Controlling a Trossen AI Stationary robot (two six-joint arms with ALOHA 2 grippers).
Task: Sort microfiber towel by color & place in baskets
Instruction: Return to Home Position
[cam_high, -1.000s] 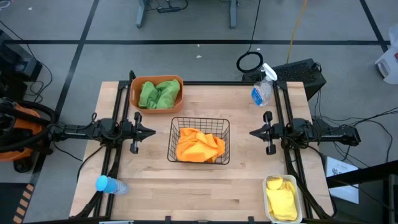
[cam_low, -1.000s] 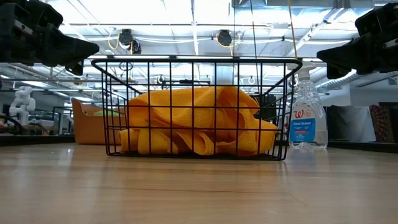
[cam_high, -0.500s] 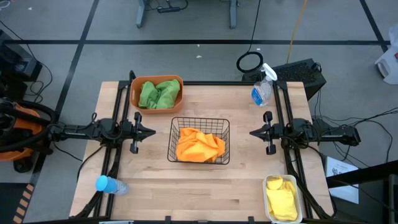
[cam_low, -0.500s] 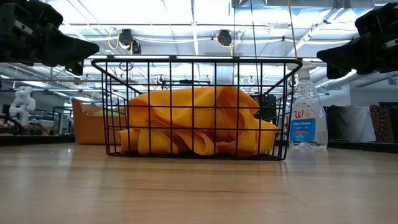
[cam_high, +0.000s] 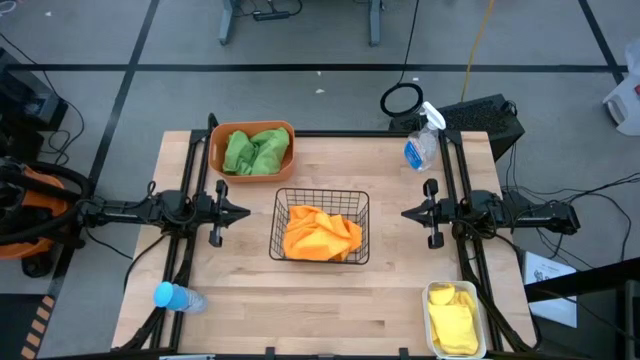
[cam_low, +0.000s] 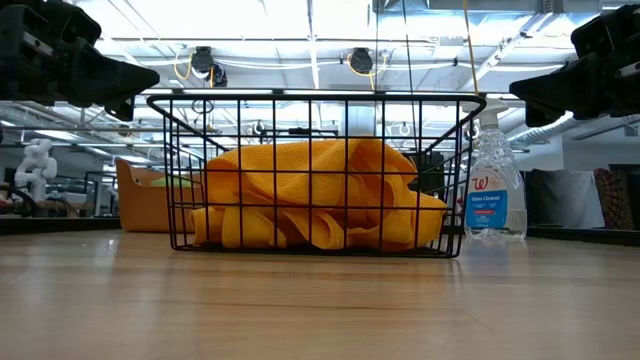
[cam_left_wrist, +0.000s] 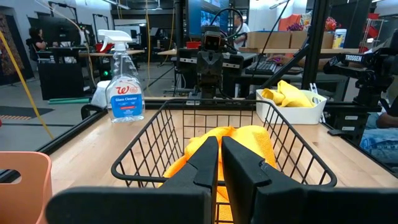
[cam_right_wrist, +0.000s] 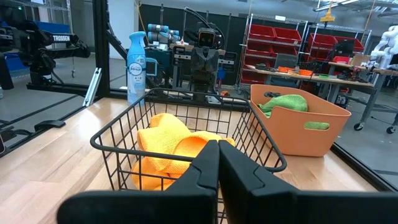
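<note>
Orange towels (cam_high: 320, 234) lie heaped in the black wire basket (cam_high: 321, 193) at mid-table. Green towels (cam_high: 256, 151) fill the orange tub (cam_high: 251, 128) near the far edge. Yellow towels (cam_high: 452, 324) lie in the white bin (cam_high: 433, 345) at the near right corner. My left gripper (cam_high: 246, 212) hovers shut just left of the wire basket, pointing at it. My right gripper (cam_high: 404, 213) hovers shut to the basket's right, facing it. Both are raised above the table and hold nothing.
A clear spray bottle (cam_high: 422, 140) stands at the far right of the table. A blue-capped bottle (cam_high: 175, 297) lies near the near left corner. Bare wood stretches along the near edge between that bottle and the white bin.
</note>
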